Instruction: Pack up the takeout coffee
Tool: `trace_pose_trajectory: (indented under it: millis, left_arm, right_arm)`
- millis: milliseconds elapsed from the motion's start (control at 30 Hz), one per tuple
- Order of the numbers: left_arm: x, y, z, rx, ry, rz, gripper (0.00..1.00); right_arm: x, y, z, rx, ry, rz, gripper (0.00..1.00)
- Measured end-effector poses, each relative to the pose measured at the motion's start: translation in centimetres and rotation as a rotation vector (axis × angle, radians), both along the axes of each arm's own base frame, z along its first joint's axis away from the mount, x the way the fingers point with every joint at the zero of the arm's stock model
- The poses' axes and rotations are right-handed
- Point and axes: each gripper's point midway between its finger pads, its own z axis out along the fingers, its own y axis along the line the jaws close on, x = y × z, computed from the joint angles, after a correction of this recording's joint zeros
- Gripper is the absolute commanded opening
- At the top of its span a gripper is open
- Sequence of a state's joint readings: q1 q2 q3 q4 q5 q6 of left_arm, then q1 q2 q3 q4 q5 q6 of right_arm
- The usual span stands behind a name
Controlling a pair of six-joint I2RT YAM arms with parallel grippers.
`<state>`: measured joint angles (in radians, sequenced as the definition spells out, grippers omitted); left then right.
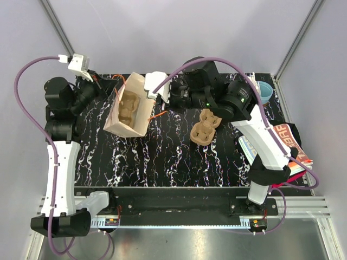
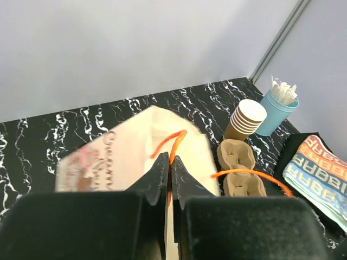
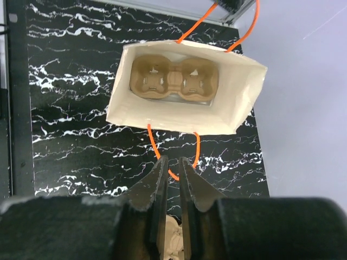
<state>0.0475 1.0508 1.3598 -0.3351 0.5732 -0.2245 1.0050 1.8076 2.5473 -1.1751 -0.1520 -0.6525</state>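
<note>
The takeout coffee is out of view in all frames. A pale paper bag stands open on the black marbled table, with a brown two-cup carrier in its bottom. My left gripper is shut on one orange handle at the bag's far side. My right gripper hangs over the near side, closed to a narrow slit, with the loop of the other orange handle caught between its fingers.
A second brown carrier lies on the table right of the bag, under my right arm. A stack of nested tan cups and a light blue cup stand at the back right. Printed packets lie at the right edge.
</note>
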Motion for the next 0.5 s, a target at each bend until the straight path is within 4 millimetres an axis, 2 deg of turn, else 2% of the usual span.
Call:
trace_pose_trajectory:
  millis: [233, 500]
  left_arm:
    - [0.2, -0.4, -0.5, -0.013, 0.035, -0.011, 0.0]
    - [-0.4, -1.1, 0.1, -0.027, 0.04, -0.042, 0.0]
  right_arm:
    - [-0.3, -0.3, 2.4, 0.066, -0.025, -0.006, 0.18]
    - [0.0, -0.3, 1.6, 0.048, -0.008, -0.014, 0.22]
